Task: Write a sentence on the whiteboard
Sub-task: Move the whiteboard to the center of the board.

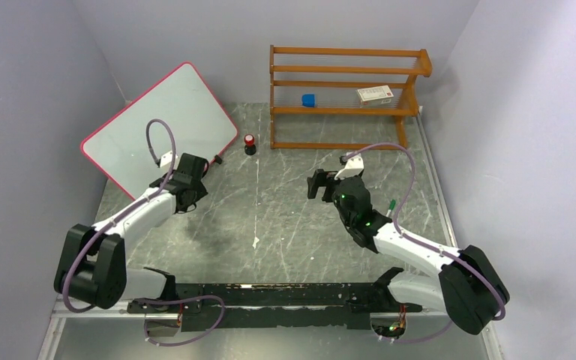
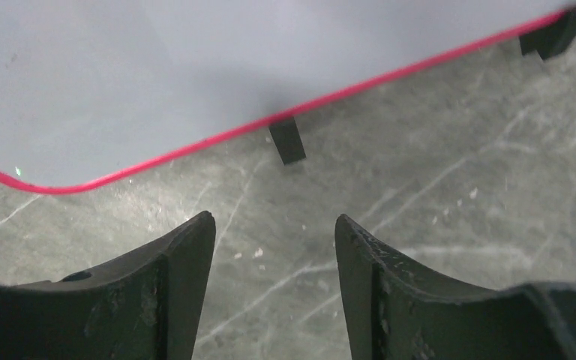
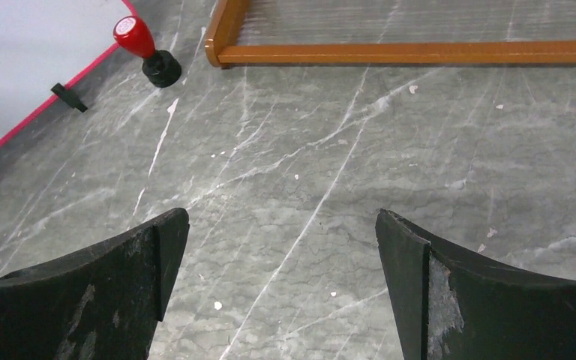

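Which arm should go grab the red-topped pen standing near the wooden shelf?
Probably left. The left pincer is open, empty and nearer the red-topped pen in the top view, and it sits right beside the whiteboard too. The right pincer is also open and empty, but farther away.

The grey, marble-veined counter (image 1: 285,217) carries the whiteboard (image 1: 161,124) at its far left, resting on small black feet. Just beside the board's right corner stands a red-topped piece (image 1: 250,144) on a black base, and near that a wooden rack (image 1: 337,110) sits along the far edge.
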`<control>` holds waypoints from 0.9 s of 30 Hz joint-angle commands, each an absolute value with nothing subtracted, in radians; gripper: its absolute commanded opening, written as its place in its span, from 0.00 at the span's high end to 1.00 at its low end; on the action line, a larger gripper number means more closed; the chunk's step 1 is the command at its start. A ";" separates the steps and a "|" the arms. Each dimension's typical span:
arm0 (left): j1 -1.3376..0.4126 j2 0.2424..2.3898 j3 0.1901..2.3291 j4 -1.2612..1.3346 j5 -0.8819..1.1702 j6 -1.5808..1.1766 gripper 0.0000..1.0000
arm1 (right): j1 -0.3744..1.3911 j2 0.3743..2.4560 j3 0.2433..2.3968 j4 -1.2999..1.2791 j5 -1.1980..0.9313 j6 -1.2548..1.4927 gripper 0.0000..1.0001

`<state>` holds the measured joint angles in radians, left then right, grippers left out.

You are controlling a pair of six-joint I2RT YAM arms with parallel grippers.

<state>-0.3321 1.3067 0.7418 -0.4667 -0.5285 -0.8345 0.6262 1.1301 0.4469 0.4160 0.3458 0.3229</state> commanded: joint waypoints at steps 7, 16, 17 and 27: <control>-0.272 1.486 0.781 -0.273 -0.563 -0.876 0.44 | 0.658 1.131 0.426 0.473 0.437 0.282 0.00; -0.261 1.570 0.804 -0.235 -0.623 -0.866 0.55 | 0.670 1.140 0.419 0.490 0.450 0.267 0.00; -0.257 1.574 0.802 -0.235 -0.626 -0.865 0.56 | 0.670 1.141 0.418 0.493 0.450 0.266 0.00; -0.236 1.552 0.761 -0.266 -0.635 -0.843 0.85 | 0.691 1.140 0.413 0.509 0.460 0.249 0.00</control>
<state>-0.2546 1.5711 0.7769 -0.2691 -0.5999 -0.8536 0.6796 1.1416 0.4294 0.4660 0.4278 0.2680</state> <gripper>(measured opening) 0.237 0.997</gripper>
